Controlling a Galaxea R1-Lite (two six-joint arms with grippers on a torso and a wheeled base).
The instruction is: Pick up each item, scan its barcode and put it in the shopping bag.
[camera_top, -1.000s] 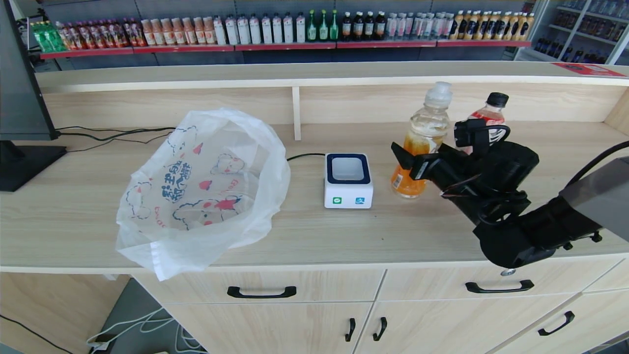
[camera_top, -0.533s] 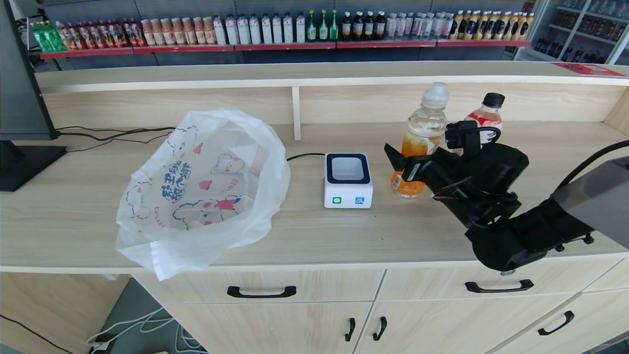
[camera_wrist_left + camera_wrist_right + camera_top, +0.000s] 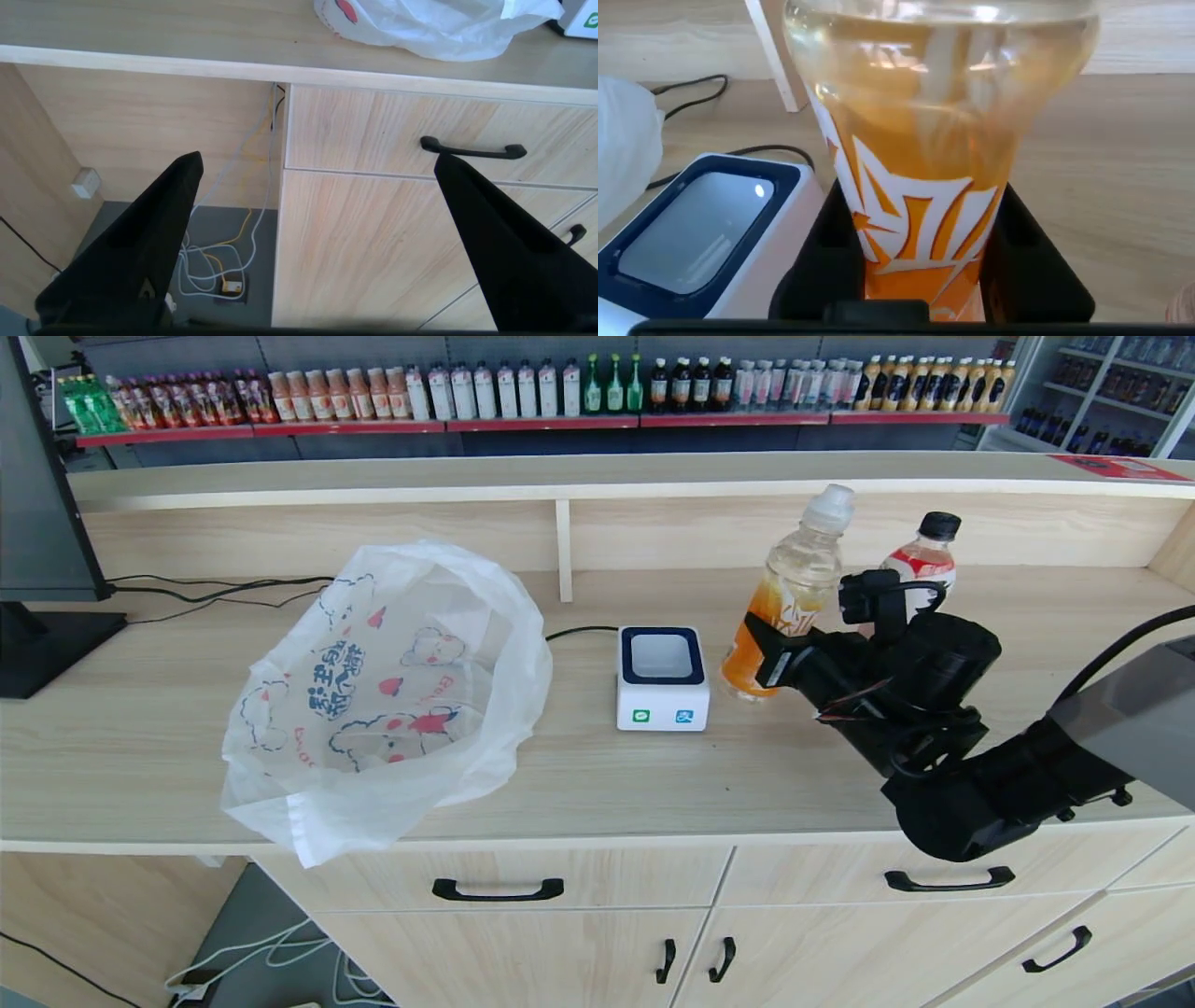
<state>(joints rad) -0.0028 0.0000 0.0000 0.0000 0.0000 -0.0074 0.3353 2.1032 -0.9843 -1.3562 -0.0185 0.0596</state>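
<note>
Leaning beside the scanner (image 3: 661, 678), orange bottle (image 3: 789, 583) is clamped in right gripper (image 3: 777, 651); left gripper (image 3: 318, 166) splayed wide.

Orange bottle (image 3: 789, 590) tilted, gripped in right jaws — scanner (image 3: 661, 679) beside

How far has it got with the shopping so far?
Barely started: I see nothing in the shopping bag. In hand: the right gripper holds the orange bottle, tilted, beside the scanner, not yet over it. Left: scanning and bagging it, then the red bottle standing on the counter.
</note>
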